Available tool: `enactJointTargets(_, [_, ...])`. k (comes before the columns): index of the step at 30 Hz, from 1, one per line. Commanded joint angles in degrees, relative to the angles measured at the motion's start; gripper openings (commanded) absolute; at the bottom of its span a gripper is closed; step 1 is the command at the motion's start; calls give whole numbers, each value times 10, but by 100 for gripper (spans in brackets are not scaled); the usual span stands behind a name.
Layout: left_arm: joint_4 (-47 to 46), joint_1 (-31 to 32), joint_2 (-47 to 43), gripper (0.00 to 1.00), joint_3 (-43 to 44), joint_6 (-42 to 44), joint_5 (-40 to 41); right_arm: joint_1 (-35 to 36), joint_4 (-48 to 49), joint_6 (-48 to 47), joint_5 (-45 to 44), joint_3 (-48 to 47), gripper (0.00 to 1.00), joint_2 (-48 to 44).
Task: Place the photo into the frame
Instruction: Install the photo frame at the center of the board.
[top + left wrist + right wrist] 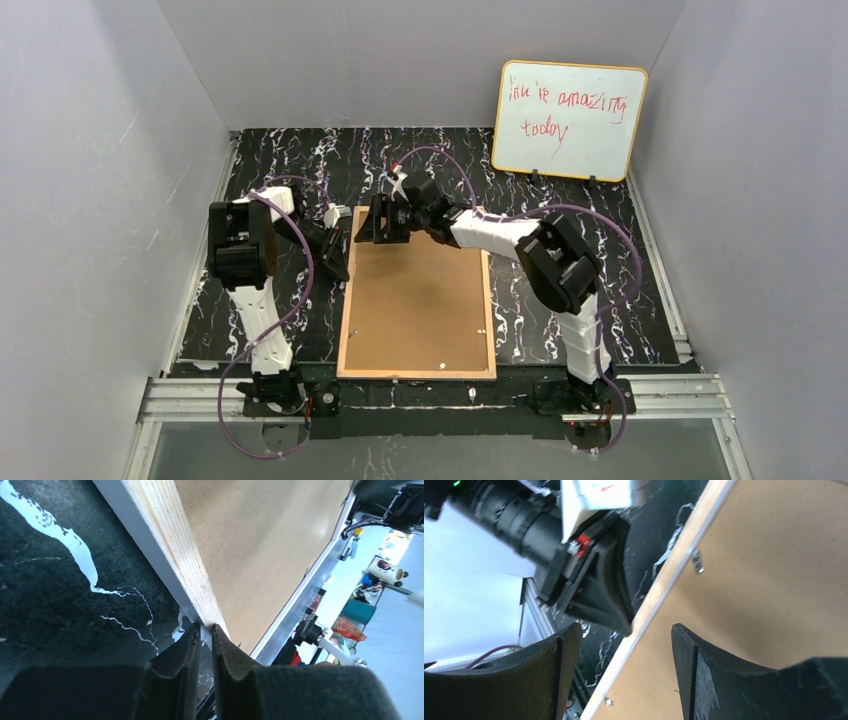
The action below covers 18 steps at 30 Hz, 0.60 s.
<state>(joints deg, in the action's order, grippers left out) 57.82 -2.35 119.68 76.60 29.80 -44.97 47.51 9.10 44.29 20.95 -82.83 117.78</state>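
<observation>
The frame lies face down on the black marbled table, its tan wood back up and a brown backing board inside it. The photo is not in view. My left gripper is at the frame's left edge, a little beyond its middle. In the left wrist view it is shut on the frame's thin edge. My right gripper hovers over the frame's far left corner. In the right wrist view it is open, straddling the wood rim and holding nothing, with the left gripper's fingers just beyond.
An orange-rimmed whiteboard with red writing leans on the back wall at the far right. Grey walls close in three sides. A metal rail runs along the near edge, touching the frame's near side.
</observation>
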Motion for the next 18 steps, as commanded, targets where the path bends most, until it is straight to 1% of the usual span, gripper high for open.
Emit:
enactJointTargets(1, [-37, 2, 27, 10, 10, 15, -13, -18, -15, -28, 16, -66, 74, 55])
enactJointTargets(6, [-37, 3, 38, 10, 15, 16, -23, -36, -14, -26, 34, -110, 72, 111])
enactJointTargets(18, [-38, 3, 41, 10, 11, 18, -20, -42, -15, -17, 79, -173, 70, 186])
